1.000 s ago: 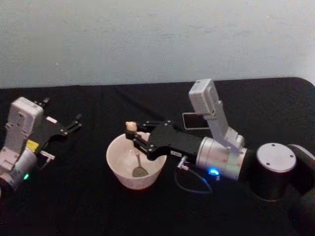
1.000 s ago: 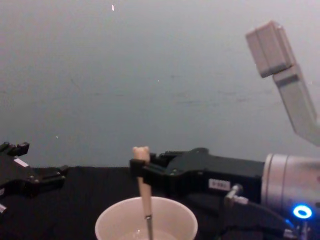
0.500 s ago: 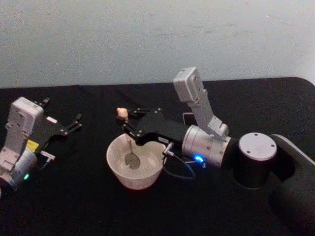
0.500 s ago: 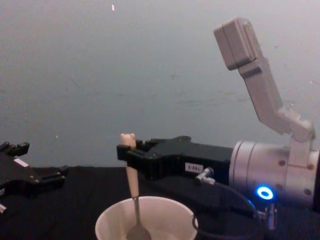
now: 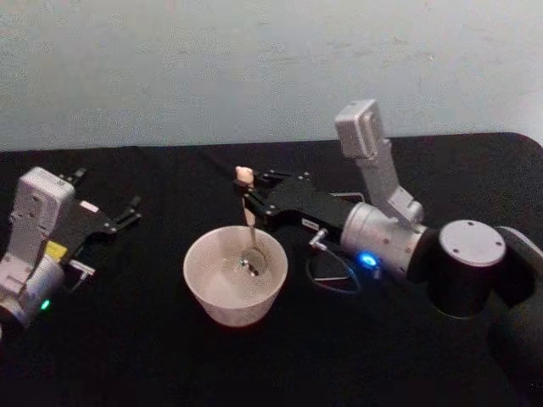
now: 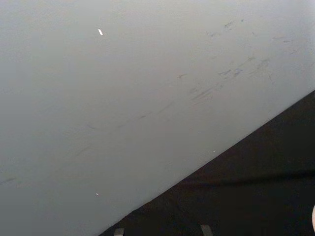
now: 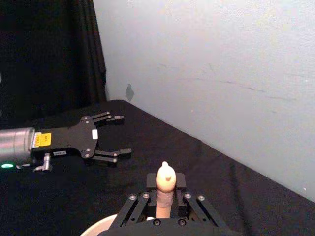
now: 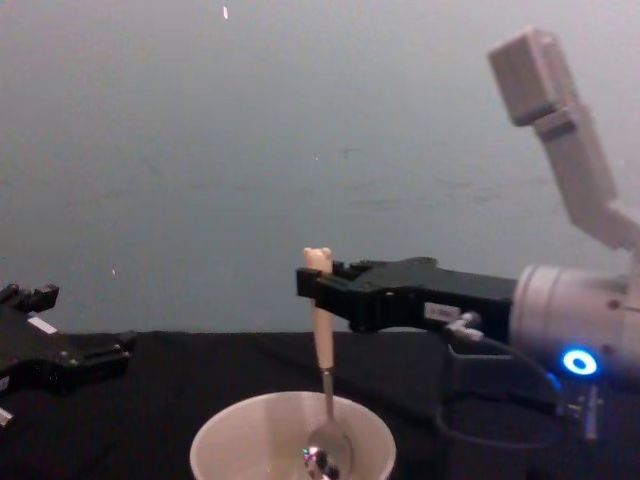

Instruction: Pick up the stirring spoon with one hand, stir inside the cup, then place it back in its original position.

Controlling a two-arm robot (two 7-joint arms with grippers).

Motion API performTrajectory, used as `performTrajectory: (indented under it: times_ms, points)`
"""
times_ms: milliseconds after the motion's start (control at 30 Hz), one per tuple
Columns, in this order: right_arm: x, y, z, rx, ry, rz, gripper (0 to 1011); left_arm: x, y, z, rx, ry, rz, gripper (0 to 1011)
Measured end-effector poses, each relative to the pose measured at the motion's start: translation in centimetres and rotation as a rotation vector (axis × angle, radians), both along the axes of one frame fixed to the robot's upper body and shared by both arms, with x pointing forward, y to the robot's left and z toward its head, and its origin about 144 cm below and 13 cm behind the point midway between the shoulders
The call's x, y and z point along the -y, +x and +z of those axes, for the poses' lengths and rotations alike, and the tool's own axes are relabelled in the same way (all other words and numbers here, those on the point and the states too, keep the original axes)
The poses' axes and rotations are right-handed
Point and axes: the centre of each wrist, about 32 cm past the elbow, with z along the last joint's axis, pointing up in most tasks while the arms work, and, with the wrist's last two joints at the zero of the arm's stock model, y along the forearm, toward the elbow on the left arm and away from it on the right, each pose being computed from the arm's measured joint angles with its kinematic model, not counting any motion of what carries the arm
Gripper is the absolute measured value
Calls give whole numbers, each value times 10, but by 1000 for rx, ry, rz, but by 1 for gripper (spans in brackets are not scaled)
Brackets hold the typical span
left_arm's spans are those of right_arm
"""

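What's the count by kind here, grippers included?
Cream round cup: 1
Beige bear-topped stirring spoon with metal shaft: 1
Black grippers: 2 (left gripper open, off to the left; right gripper shut on the spoon, bowl end inside the cup)
Total: 4

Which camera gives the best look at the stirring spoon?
The chest view: the stirring spoon shows side-on from bear head to bowl, standing in the cup, held by the right gripper. The head view shows it smaller from above; the right wrist view shows its bear-head top between the fingers.
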Motion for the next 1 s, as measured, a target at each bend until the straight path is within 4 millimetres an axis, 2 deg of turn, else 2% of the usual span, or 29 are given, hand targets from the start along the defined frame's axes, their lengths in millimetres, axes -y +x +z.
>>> performTrajectory:
  times_ms: [200,533,1000]
  points:
    - [10,-11,3,-23,35,-8,221,0,0,0,0,0,0,1001]
    - [14,-14,8,-44,91,-34,218,0,0,0,0,0,0,1001]
    - [37,-15,33,-7,227,-140,218,0,0,0,0,0,0,1002]
